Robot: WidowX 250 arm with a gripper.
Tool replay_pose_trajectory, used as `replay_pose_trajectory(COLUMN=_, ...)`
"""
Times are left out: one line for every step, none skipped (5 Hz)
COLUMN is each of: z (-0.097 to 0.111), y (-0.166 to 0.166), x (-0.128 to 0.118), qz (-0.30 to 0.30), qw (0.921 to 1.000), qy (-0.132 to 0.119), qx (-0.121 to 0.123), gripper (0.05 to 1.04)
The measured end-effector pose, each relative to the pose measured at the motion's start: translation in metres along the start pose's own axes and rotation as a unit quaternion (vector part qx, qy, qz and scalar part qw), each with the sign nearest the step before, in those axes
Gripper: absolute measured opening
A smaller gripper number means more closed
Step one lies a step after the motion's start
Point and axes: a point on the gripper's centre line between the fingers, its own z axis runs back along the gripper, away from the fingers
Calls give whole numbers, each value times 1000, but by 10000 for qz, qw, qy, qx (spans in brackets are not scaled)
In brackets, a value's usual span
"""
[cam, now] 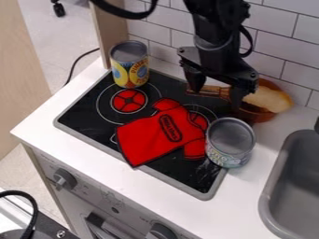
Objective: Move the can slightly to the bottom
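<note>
The gripper [217,99] is open, its two fingers wide apart, with nothing held in them. There are two cans, and I can't tell for sure which one the job means. The pale can [230,143] stands up just in front of the gripper, at the side edge of the stove top [78,122]. The yellow can [129,64] stands farther off, on the other side of the gripper from the sink [289,186]. I think the pale one is it, because it is closer. The job looks like it is at the start: get to the can. Next, the gripper should go over the can, go down, hug it, and slide it a little toward the front. The red cloth [159,135] beside it could get bumped.
</note>
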Motion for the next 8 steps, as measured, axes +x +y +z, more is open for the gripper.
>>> replay_pose_trajectory(z=-13, y=-8, x=8, qz=128, qw=9995, qy=-276, qx=-124, gripper=998)
replay_pose_trajectory(z=-26, y=-17, x=10, qz=183, qw=9992, qy=-359, qx=-65, gripper=998)
replay_pose_trajectory(z=-35, y=-24, x=13, qz=138, qw=9992, qy=-370, qx=-94, gripper=998)
replay_pose_trajectory(z=-41, y=-28, x=13, qz=110, qw=9989, qy=-431, qx=-127, gripper=998)
replay_pose_trajectory(z=-44, y=-31, x=12, qz=36, qw=9983, qy=-573, qx=-83, gripper=998)
replay_pose_trajectory(z=-47, y=-33, x=5, qz=-18, qw=9985, qy=-544, qx=-60, gripper=998)
replay_pose_trajectory(z=-50, y=-34, x=-9, qz=-42, qw=9989, qy=-465, qx=13, gripper=998)
replay_pose_trajectory(z=-54, y=-35, x=-20, qz=-83, qw=9991, qy=-410, qx=6, gripper=998)
